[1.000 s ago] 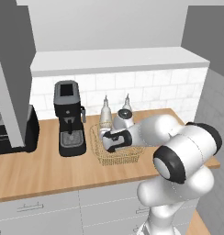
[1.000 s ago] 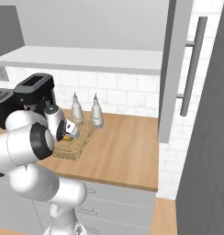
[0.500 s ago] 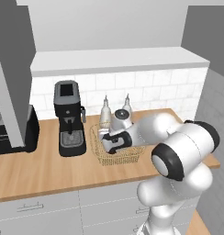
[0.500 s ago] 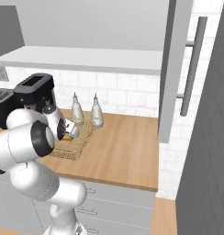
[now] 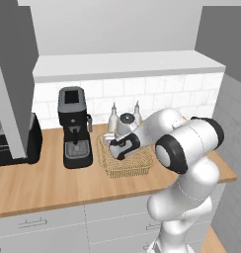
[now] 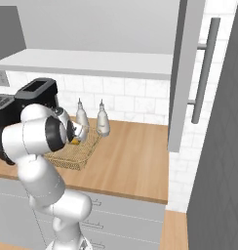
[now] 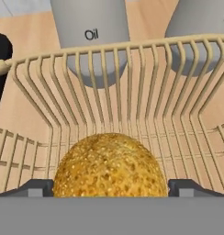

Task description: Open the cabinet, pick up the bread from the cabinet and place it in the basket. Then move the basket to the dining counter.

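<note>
The bread is sitting inside the basket, low down near the basket's back wall, so the step in hand looks like the end of putting the bread in. The gripper is down in the basket too, and its two dark tips stand spread wide, one on each side of the bread. They sit very close to the roll; whether they touch it is too hard to tell. From the left base view the gripper hangs over the middle of the basket, and the basket rests on the wooden worktop. Just behind the basket stand two grey bottles, and the one nearest in the hand view says "Oil". The coffee machine stands just beside the basket on its left. In the right base view a bit of orange bread peeks out by the arm, and the cabinet door stands open to the right of the basket. Next, I think the arm should lift straight up and away from the bread without knocking it. Then it needs to grab the rim of the basket, so it can carry the basket to the dining counter.
</note>
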{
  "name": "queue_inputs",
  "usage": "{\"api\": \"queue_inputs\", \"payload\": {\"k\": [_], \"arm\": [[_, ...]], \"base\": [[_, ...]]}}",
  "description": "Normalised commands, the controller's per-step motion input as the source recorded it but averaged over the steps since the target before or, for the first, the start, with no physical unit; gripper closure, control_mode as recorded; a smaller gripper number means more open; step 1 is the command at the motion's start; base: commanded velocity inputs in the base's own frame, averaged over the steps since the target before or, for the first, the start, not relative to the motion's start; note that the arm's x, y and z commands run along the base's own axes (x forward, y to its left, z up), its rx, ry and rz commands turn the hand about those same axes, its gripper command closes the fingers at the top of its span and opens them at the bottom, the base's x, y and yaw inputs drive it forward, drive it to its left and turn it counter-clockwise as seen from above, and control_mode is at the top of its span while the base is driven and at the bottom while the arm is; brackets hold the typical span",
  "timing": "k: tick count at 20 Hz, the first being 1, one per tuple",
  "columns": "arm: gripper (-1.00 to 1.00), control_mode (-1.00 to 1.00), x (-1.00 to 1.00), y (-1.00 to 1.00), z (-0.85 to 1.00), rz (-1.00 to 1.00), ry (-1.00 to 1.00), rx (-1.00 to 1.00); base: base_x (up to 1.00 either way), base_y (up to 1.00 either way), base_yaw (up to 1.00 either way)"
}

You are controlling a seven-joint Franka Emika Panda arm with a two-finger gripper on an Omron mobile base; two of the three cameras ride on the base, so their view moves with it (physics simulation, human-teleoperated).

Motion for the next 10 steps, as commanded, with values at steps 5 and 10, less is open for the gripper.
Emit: {"api": "queue_inputs", "payload": {"k": [5,10], "arm": [[-1.00,-1.00,0.00,0.00,0.00,0.00,-0.03,-0.01],[-1.00,-1.00,0.07,-0.02,0.00,0.00,-0.11,-0.03]], "base": [[0.00,0.00,0.00],[0.00,0.00,0.00]]}}
